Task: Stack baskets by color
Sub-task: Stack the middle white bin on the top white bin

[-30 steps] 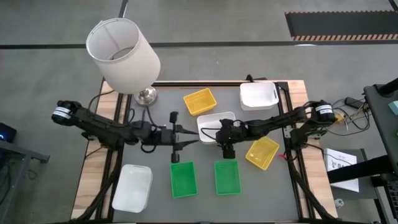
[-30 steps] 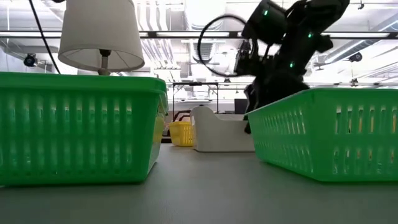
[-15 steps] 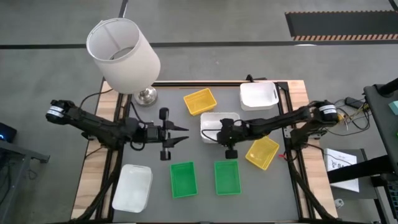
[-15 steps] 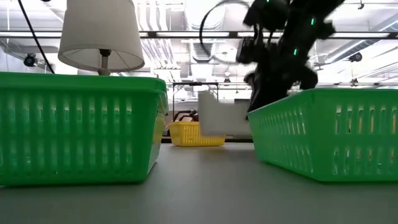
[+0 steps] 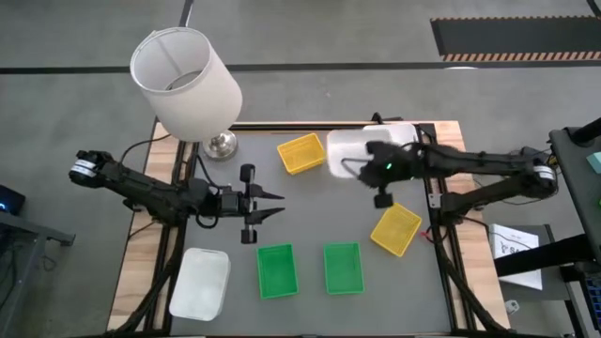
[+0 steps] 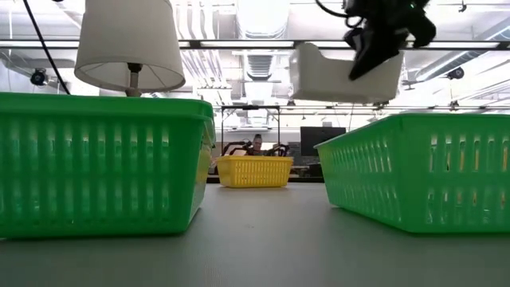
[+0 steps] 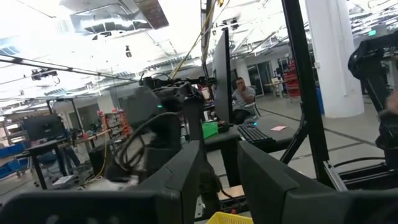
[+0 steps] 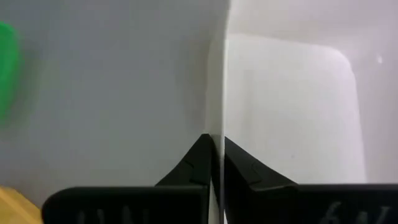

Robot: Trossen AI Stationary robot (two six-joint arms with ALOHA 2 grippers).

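Note:
My right gripper (image 5: 377,173) is shut on a white basket (image 5: 348,150) and holds it in the air over the table's far right part, next to a second white basket (image 5: 406,139) that rests on its base there. A third white basket (image 5: 200,283) sits at the near left. Two green baskets (image 5: 276,270) (image 5: 343,268) stand side by side near the front edge. One yellow basket (image 5: 301,153) lies at the far middle, another (image 5: 395,229) at the right. My left gripper (image 5: 269,206) hovers open above the table's left middle, holding nothing. My right gripper pinches one side wall (image 8: 217,93) of the white basket, one finger inside the basket and one outside. The fingers (image 8: 198,158) come slanting down from the table's right side. The basket (image 6: 343,74) hangs clear of the table, roughly level, its open side up.
A lamp with a white shade (image 5: 184,83) and a metal base (image 5: 222,144) stands at the far left corner. Bare grey table lies in the middle between the baskets. The table's wooden edges (image 5: 141,263) run down both sides.
My right gripper has taken hold of the white basket at the table's middle, lifted it clear and carried it up and toward the far right, beside the other white basket. My left gripper has drawn back a little toward the table's left edge.

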